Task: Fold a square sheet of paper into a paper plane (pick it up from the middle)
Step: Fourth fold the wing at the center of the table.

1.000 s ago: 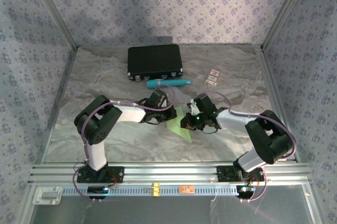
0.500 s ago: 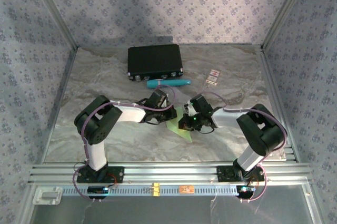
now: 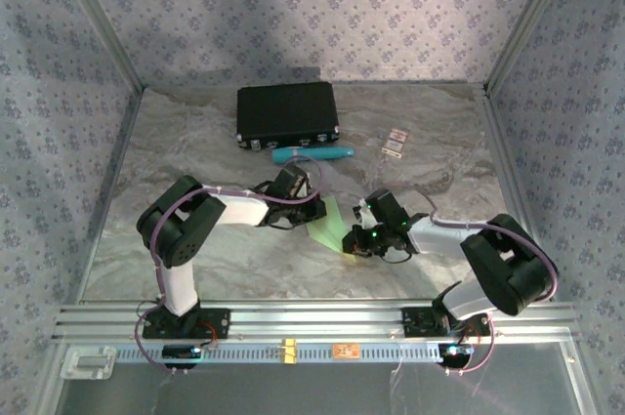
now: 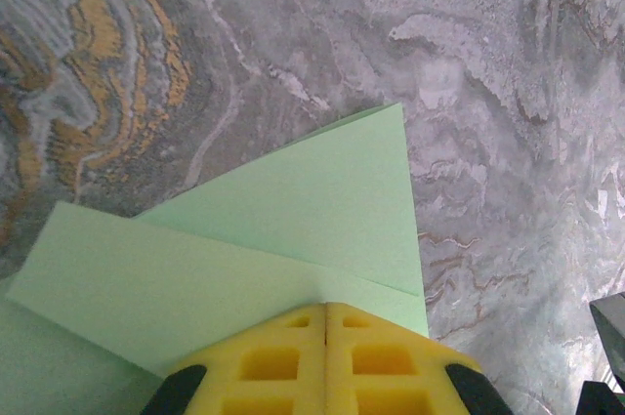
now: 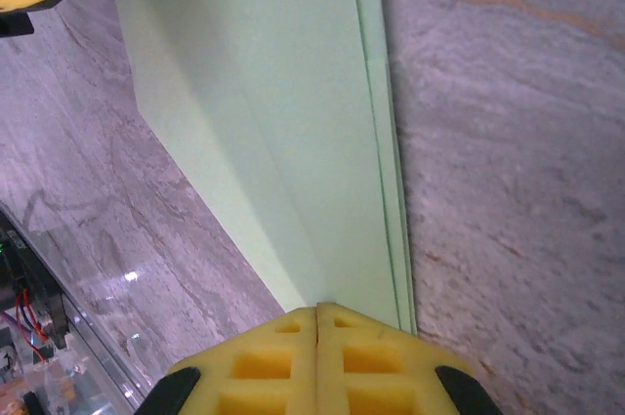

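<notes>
Top view: folded green paper (image 3: pixel 330 229) lies mid-frame on the marble table (image 3: pixel 195 151), with the left gripper (image 3: pixel 315 212) and right gripper (image 3: pixel 353 240) both right at it.

Left wrist: yellow fingers (image 4: pixel 283 356) are pressed together, tips on the paper's layered fold, bottom centre.

Right wrist: same deal, fingers (image 5: pixel 273 366) squeezed closed at the paper's long creased edge.

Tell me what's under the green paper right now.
The marbled table shows around the green paper, which seems to lie flat on it. The left claw and right claw, both shut, sit over its edges. Whatever lies beneath the sheet is covered.
</notes>
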Controlling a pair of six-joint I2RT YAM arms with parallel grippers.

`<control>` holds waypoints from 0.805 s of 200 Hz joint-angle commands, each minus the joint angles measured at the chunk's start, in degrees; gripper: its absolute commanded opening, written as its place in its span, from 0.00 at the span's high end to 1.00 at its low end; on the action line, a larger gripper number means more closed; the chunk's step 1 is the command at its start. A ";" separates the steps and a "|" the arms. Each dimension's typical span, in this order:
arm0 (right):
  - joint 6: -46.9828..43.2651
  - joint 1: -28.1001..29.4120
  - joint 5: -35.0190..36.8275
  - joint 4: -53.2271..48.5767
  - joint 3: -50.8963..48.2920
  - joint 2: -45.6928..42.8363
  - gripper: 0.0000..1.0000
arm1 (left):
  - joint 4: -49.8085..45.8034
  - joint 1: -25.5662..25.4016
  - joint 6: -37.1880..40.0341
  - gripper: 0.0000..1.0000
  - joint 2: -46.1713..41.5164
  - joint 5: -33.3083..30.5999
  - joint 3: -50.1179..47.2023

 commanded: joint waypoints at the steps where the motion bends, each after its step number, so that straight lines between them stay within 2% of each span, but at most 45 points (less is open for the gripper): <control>1: 1.19 -0.51 -0.46 -2.69 -4.39 -1.14 0.95 | -3.59 0.77 0.41 0.96 1.81 -1.83 -1.70; 48: 2.26 -1.42 -0.84 -2.39 -0.53 -7.99 0.94 | -3.30 0.63 0.59 0.96 1.95 -1.16 -1.48; 96: 1.22 -1.31 -1.71 0.13 6.36 4.36 0.93 | -3.65 0.61 0.67 0.96 1.99 -0.91 -1.44; 123: 1.29 -0.67 -1.05 0.92 3.45 6.39 0.93 | -3.50 0.62 0.33 0.96 2.09 -1.13 -1.61; 161: 1.80 -0.44 -0.41 0.50 -4.37 -0.29 0.91 | -3.61 0.69 0.24 0.96 2.69 -0.94 -1.07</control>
